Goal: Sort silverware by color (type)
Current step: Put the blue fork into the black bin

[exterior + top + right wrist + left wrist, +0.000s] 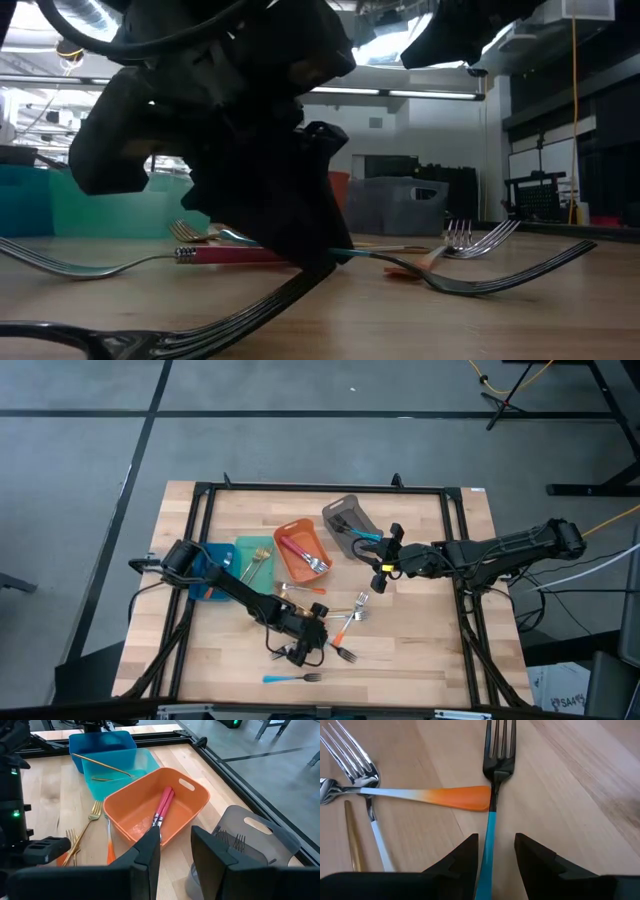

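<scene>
Your left gripper (494, 855) sits lowest and closest, near the front-middle of the table (420, 660), its fingers parted on either side of a blue-handled fork (490, 827) lying flat on the wood, not yet clamped on it. You have the bins in a row toward the back edge: the teal bin (255, 558) with gold pieces, the orange bin (300, 550) with red-handled ones (164, 805), the grey bin (350, 520) with dark forks. Sorting looks partly done, as several pieces lie loose mid-table, an orange-handled fork (420, 796) among them, and another blue fork (292, 678) lies near the front edge. Your right gripper (382, 560) hovers beside the grey bin, fingers slightly apart and empty.
</scene>
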Controlling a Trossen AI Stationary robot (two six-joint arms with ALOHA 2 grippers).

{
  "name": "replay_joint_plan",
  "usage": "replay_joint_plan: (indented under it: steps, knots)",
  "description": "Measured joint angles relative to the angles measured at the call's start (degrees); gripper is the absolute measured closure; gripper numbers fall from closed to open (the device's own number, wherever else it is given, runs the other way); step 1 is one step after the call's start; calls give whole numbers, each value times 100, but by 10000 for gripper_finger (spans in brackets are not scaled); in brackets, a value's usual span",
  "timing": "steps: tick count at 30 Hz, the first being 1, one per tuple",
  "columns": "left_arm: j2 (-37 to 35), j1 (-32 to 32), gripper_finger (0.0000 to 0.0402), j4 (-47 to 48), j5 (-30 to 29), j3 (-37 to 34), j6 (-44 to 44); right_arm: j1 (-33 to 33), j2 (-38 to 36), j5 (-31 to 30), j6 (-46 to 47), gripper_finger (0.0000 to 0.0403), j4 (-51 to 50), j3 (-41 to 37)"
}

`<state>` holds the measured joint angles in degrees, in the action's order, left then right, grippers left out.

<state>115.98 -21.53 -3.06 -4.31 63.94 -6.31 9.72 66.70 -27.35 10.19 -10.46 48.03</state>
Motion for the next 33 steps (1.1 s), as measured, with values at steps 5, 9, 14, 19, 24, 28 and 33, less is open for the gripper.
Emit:
replay_joint_plan:
  steps: [5, 9, 14, 19, 24, 28, 33]
  knots:
    - [0, 2, 281, 15, 2, 0, 2, 1, 0, 0, -1, 303, 0, 0]
    - [0, 1, 301, 29, 11, 0, 4, -1, -1, 0, -1, 303, 0, 0]
    - [0, -1, 332, 40, 29, -2, 0, -1, 0, 0, -1, 303, 0, 0]
    - [2, -1, 357, 44, 28, -2, -26, -1, -2, 0, -1, 303, 0, 0]
    - [-1, -1, 379, 42, 21, -7, -31, 1, -1, 0, -1, 303, 0, 0]
    - [-46, -1, 385, 39, -13, -14, -28, 0, 0, 0, -1, 303, 0, 0]
    - [-128, 5, 384, -5, -133, -22, 17, -1, 0, 0, -1, 303, 0, 0]
